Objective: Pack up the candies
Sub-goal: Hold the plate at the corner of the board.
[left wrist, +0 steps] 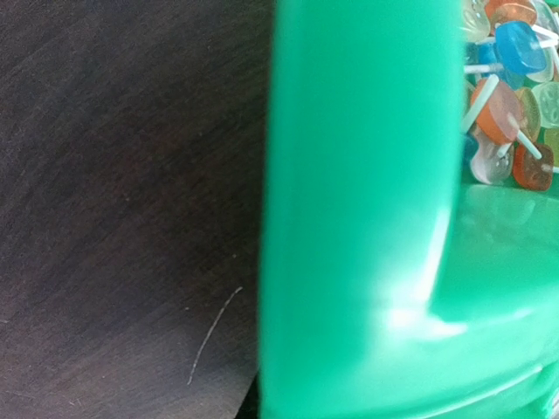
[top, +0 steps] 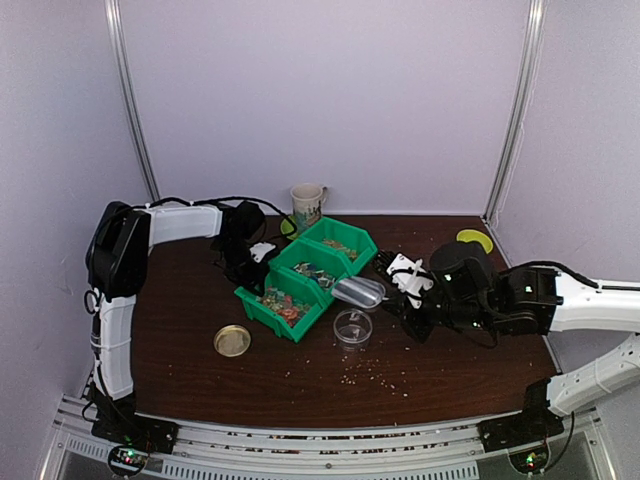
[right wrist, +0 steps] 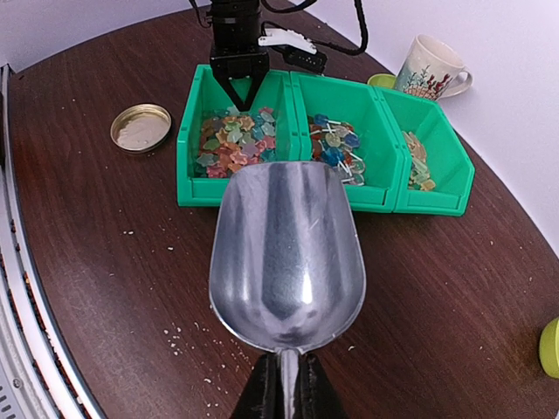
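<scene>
Candies (right wrist: 234, 144) in mixed colours fill the left of three joined green bins (right wrist: 194, 131); more lie in the middle bin (right wrist: 336, 144) and the right bin (right wrist: 417, 161). My right gripper (right wrist: 286, 384) is shut on the handle of an empty metal scoop (right wrist: 286, 257). In the top view the scoop (top: 358, 292) hangs just above a small clear jar (top: 352, 327); the jar is hidden in the right wrist view. My left gripper (right wrist: 239, 96) pinches the back wall of the left bin (left wrist: 349, 218); its fingers do not show in the left wrist view.
The round tan jar lid (top: 232, 340) lies on the table left of the jar. A mug (top: 307, 205) stands behind the bins. A yellow-green lid (top: 474, 240) lies at the back right. Pale crumbs (top: 375, 375) are scattered in front of the jar.
</scene>
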Robot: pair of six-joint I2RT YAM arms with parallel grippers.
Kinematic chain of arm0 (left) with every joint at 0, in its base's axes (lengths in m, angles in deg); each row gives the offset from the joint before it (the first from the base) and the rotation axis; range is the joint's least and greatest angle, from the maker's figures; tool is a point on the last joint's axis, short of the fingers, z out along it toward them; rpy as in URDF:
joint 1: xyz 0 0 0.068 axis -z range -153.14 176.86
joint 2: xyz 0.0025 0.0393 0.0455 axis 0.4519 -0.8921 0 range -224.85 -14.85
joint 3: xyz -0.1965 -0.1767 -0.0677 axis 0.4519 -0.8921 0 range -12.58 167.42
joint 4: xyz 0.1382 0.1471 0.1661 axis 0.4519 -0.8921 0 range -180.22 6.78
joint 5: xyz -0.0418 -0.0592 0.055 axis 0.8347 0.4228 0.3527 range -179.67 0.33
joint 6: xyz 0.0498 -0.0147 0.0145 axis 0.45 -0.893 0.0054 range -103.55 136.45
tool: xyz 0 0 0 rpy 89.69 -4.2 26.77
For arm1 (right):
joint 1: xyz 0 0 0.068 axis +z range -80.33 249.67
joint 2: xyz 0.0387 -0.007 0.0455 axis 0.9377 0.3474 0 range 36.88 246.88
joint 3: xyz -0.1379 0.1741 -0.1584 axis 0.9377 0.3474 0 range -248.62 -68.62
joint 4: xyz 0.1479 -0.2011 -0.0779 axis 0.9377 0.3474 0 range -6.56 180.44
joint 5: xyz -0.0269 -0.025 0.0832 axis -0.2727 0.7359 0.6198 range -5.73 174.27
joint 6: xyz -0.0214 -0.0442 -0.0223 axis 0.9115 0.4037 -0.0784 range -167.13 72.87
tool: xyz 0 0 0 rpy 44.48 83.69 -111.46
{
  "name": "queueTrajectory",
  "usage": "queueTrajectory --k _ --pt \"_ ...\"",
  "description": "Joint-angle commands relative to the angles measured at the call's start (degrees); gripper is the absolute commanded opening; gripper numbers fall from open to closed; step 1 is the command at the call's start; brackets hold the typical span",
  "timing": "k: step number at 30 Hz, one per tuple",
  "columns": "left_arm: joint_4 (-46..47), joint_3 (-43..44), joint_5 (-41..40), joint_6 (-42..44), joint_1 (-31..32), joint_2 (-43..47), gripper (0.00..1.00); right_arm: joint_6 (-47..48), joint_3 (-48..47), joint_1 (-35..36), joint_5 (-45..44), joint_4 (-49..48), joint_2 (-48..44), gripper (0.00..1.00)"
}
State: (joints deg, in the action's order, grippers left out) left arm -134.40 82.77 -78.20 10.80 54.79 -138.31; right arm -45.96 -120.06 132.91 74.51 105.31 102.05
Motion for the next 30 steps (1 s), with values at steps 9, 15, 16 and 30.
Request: queueTrajectory --k 9,15,16,30 --pt "2.8 -6.8 12.0 -7.6 -0.8 8.9 0.0 -0.9 -2.3 -0.2 -2.2 3.1 -3.1 0.0" --pt "5.0 -10.5 14.1 -9.8 -0.8 11.8 0.0 -1.2 -2.3 -0.2 -1.8 3.2 -2.6 0.0" --pt "5.7 -11.4 14.1 -10.2 -0.8 12.5 0.0 -1.2 -2.4 -0.2 -1.8 3.3 -2.5 0.0" --pt "15.3 -22.5 6.6 -13.5 -0.7 22.9 0.0 -1.4 -4.2 -0.2 0.9 3.5 -0.9 0.0"
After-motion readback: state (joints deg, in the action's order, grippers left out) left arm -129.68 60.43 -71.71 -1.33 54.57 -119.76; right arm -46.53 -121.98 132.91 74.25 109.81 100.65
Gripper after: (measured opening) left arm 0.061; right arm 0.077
